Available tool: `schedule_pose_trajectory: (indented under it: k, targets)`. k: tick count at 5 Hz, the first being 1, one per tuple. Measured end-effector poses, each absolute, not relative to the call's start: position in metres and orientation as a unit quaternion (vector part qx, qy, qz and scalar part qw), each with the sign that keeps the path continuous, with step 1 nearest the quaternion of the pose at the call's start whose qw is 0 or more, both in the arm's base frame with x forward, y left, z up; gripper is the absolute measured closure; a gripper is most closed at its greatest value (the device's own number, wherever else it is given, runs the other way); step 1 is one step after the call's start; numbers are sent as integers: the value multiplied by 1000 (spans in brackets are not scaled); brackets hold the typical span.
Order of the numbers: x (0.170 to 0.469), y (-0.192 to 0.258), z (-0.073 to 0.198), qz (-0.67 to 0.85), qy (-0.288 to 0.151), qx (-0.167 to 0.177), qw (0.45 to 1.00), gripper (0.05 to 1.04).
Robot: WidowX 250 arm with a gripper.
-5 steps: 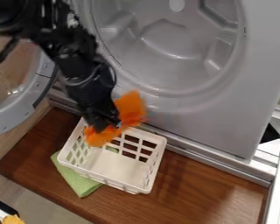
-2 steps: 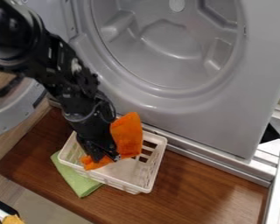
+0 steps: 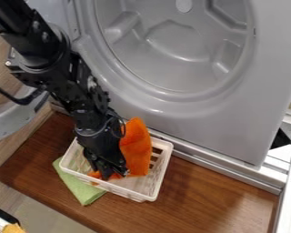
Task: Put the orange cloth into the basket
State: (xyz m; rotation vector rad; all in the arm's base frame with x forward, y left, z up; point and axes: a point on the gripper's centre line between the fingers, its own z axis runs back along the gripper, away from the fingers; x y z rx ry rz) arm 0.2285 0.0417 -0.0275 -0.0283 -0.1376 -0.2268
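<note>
The gripper [image 3: 113, 174] is clamped on the orange cloth [image 3: 136, 148], which rises beside it, the white basket [image 3: 163, 162] around its tips, a green cloth [image 3: 81, 189] lower left of it.

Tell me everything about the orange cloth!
The orange cloth is bright and looks like soft fabric. It's bunched up, not flat. One tall, rounded part rises beside the black robot gripper, and its top looks higher than the back rim of the white plastic basket. Its lower part is inside the basket, and a small bit peeks out low on the gripper's other side. The gripper seems to touch it and hides some of its middle.
</note>
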Motion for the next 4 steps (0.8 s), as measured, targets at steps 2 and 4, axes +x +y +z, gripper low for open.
schedule_pose_trajectory:
  k: [2, 4]
  targets:
    - [233, 41, -26, -113, -71, -28, 991, 227]
    - [233, 33, -18, -127, -66, -32, 989, 74]
